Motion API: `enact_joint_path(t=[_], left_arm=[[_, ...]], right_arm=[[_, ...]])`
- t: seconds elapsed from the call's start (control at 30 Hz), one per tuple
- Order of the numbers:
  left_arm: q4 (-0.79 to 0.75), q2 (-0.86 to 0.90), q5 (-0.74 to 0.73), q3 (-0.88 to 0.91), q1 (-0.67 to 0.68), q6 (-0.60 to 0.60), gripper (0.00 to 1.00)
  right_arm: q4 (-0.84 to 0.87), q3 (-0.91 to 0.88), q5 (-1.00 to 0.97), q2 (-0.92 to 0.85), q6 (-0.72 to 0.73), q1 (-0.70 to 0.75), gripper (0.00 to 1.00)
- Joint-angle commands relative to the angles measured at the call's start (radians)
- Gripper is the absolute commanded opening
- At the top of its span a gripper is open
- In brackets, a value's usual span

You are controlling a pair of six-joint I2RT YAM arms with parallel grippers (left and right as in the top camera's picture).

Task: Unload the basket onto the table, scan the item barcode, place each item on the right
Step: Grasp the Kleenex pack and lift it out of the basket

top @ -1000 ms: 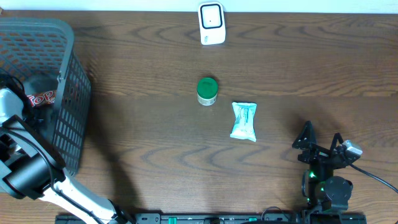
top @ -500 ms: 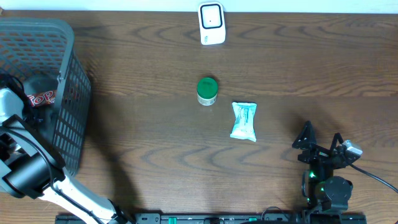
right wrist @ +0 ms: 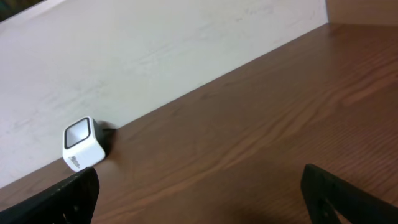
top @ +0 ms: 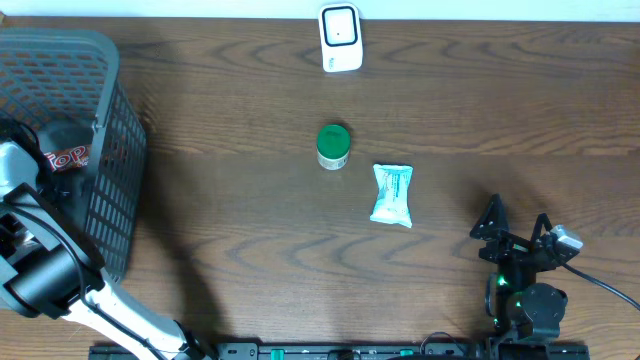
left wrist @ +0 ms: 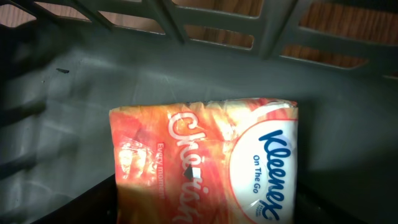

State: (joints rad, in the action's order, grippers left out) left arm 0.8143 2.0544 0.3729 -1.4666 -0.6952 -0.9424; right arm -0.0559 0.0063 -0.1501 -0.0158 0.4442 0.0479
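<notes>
An orange and white Kleenex tissue pack (left wrist: 205, 162) lies flat on the floor of the grey basket (left wrist: 155, 74). My left gripper (left wrist: 199, 208) reaches down into the basket, its dark fingers (left wrist: 87, 199) standing apart on either side of the pack's near end; whether they touch it cannot be told. The white barcode scanner (top: 340, 38) stands at the table's far edge and shows too in the right wrist view as a white scanner (right wrist: 81, 144). My right gripper (top: 517, 232) rests open near the front right, nothing between its fingers.
The grey mesh basket (top: 100, 60) fills the left end of the table, with a red printed packet (top: 68, 158) inside. A green-lidded jar (top: 333, 146) and a white and blue pouch (top: 391, 194) lie mid-table. A pale wall (right wrist: 155, 50) runs behind the scanner.
Nothing has visibly moved in the overhead view; both arms and all the objects stay where they were.
</notes>
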Motion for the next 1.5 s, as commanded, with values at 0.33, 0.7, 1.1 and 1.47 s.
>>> enact_joint_path(t=[0.33,0.7,1.1,1.47], left_arm=[[0.021,-0.046,-0.002,0.012,0.000,0.096,0.70],[0.029,-0.278,-0.151,0.011,0.000,0.101,0.70],[-0.099,-0.696,-0.720,0.011,0.002,0.098,0.69],[-0.151,-0.854,-0.923,0.011,0.171,0.047,0.69]], right_arm=[[-0.004,-0.001,-0.002,0.003,0.007,-0.010,0.99],[-0.004,-0.001,-0.002,0.003,0.007,-0.010,0.99],[-0.004,-0.001,-0.002,0.003,0.007,-0.010,0.99],[-0.004,-0.001,-0.002,0.003,0.007,-0.010,0.99]])
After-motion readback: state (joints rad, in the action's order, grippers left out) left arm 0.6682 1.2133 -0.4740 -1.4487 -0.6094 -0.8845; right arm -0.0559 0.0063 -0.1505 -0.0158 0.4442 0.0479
